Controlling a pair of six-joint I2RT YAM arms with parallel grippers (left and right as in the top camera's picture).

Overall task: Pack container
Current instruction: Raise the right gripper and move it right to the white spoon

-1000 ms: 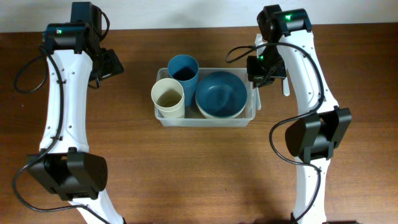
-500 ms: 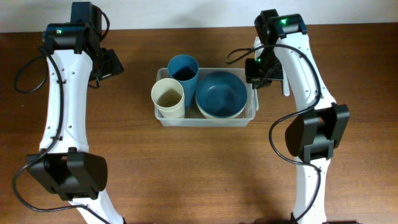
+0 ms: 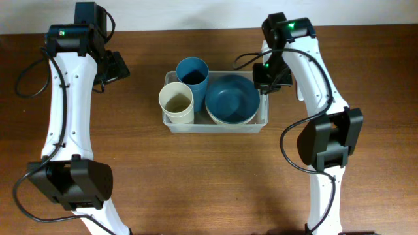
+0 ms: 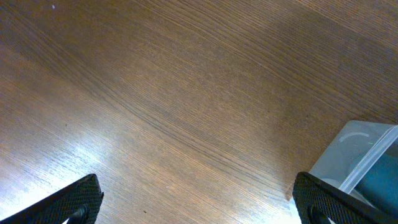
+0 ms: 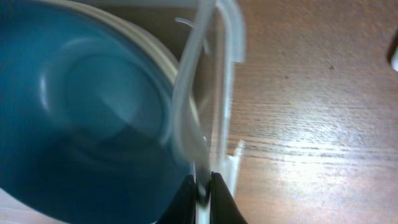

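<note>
The clear container (image 3: 215, 128) sits mid-table holding a blue cup (image 3: 192, 72), a cream cup (image 3: 176, 101) and a blue bowl (image 3: 232, 98) stacked in a cream one. My right gripper (image 3: 264, 81) is at the container's right end. In the right wrist view it (image 5: 202, 193) is shut on a white plastic utensil (image 5: 214, 74), with the blue bowl (image 5: 81, 106) just beside it. My left gripper (image 3: 117, 65) hovers left of the container. In its wrist view it (image 4: 199, 199) is open over bare wood, and the container's corner (image 4: 354, 149) shows at the right.
The wooden table runs to a pale wall along the back edge. A small white object (image 3: 300, 91) lies beside the right arm, seen also as a white object (image 5: 395, 56) at the edge of the right wrist view.
My right arm has shifted left, and the container has stayed where it was. The left arm has not moved.
</note>
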